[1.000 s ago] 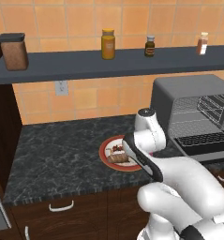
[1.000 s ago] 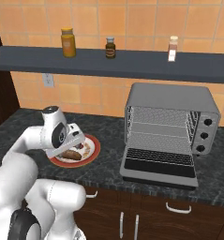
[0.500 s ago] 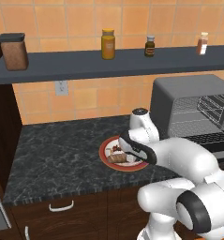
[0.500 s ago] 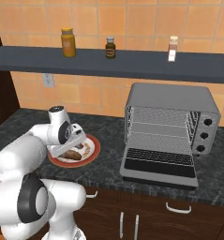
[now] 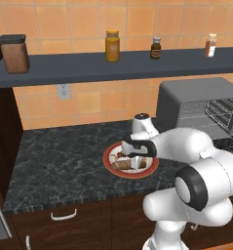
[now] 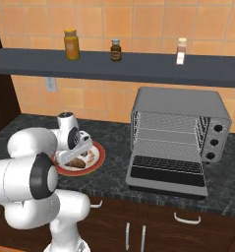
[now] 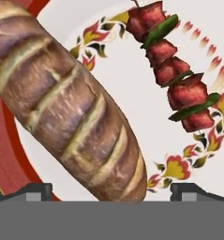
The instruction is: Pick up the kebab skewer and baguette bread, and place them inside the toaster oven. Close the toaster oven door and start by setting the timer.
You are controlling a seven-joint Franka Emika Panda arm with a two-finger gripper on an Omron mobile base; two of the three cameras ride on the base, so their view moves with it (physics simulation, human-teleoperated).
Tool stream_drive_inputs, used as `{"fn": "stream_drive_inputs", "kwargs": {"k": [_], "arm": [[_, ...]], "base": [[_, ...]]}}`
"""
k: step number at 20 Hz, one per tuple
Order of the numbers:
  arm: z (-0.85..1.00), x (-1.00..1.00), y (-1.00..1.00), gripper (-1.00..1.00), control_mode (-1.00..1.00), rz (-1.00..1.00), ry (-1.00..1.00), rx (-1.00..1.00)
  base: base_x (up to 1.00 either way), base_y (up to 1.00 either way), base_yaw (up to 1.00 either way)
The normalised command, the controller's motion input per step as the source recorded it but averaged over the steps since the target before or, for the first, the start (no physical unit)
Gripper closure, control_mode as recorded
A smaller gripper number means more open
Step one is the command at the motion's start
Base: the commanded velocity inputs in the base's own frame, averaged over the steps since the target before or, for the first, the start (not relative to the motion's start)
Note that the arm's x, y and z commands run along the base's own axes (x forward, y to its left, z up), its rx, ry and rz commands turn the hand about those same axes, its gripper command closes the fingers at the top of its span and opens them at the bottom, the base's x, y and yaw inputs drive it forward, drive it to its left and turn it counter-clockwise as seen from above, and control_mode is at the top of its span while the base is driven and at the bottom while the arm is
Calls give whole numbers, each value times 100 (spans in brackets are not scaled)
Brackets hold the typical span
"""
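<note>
The fingers [image 7: 38, 191] are seen spread to their full width and empty, their two dark tips set well apart at the near edge of the hand view, as the gripper [image 5: 135, 163] is held low over the plate [image 5: 109, 153] on the dark stone surface [image 5: 64, 161]. Between the tips, toward the right one, the end of the baguette bread [image 7: 71, 112] is framed; the loaf is laid slantwise across the plate, its scored crust running away up and to the left in the hand view. The kebab skewer [image 7: 174, 84], threaded with red chunks and green slices, is laid apart from the loaf on the white centre of the plate, closer to the right tip, with bare plate between the two foods.

The first pick is judged to be in hand: nothing is gripped yet, and both foods are on the plate. Which of the two is aimed for cannot be told for certain, though the loaf is the better centred. A further descent is called for next, so that the chosen item is straddled before the fingers are closed on it.

To the right, the toaster oven [image 6: 180, 106] is shown standing on the same surface, well apart from the plate, with the toaster oven door [image 6: 167, 173] dropped open and the wire racks exposed. A carry to the right across the surface is then required.
</note>
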Motion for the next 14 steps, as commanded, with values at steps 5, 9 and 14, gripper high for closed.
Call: {"fn": "stream_drive_inputs", "kwargs": {"k": [5,9,14], "arm": [[-30,0,0,-100,-100,3,3,0],[-14,0,0,-100,-100,1,0,0],[-14,0,0,-100,-100,2,1,0]], "base": [[0,0,0],[0,0,0],[0,0,0]]}}
